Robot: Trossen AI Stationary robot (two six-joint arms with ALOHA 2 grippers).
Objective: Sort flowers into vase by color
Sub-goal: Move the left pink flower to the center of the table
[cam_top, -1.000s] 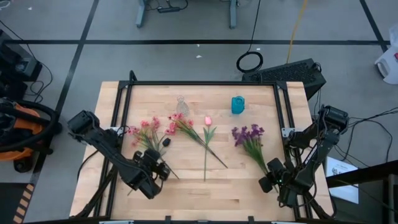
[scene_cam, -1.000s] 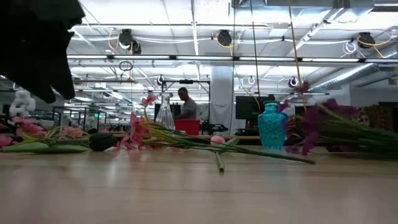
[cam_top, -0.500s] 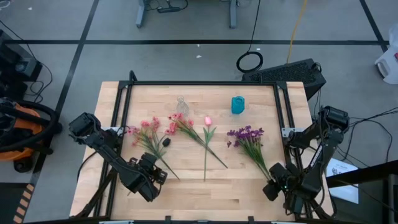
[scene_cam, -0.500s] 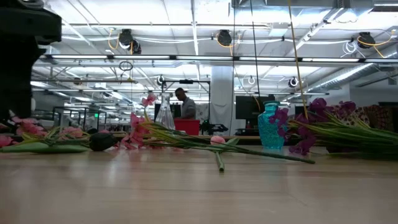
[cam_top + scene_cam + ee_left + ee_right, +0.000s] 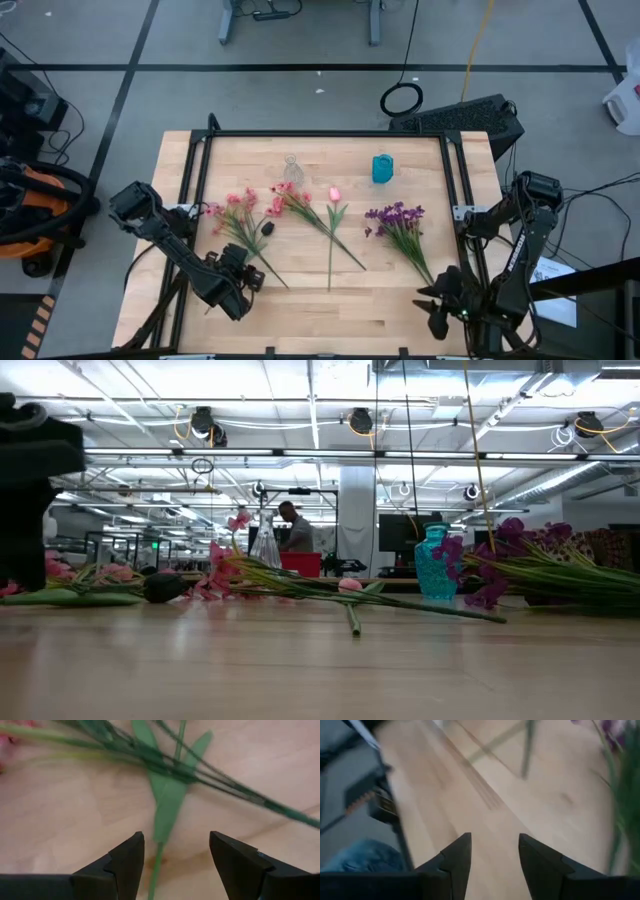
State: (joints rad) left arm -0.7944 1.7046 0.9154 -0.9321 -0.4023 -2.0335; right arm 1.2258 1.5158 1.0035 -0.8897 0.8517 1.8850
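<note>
The flowers lie loose across the middle of the table (image 5: 200, 150), none of them in a vase. The pink spray (image 5: 240, 215) lies toward the left edge, its stems running back toward the near edge. A second pink spray (image 5: 300, 205) lies just beside it toward the centre, its long stem crossing that of the tulip (image 5: 334, 194), which lies at mid-table with its stem pointing at the near edge. The purple spray (image 5: 398, 220) lies toward the right edge, its stems trailing toward the near right corner.

The clear vase (image 5: 291, 166) and the teal vase (image 5: 382, 168) stand upright near the far edge, well apart from each other, the clear one behind the pink sprays.

The left gripper (image 5: 243, 272) hovers low near the near-left part of the table, over the stem ends of the pink spray; in its wrist view its jaws stand open with a green stem and leaf (image 5: 167, 800) between them, gripping nothing. The right gripper (image 5: 438, 312) is at the near right corner, just off the stem ends of the purple spray, its jaws parted and empty over bare wood.

Beyond the table a person (image 5: 293, 525) shows in the room.
</note>
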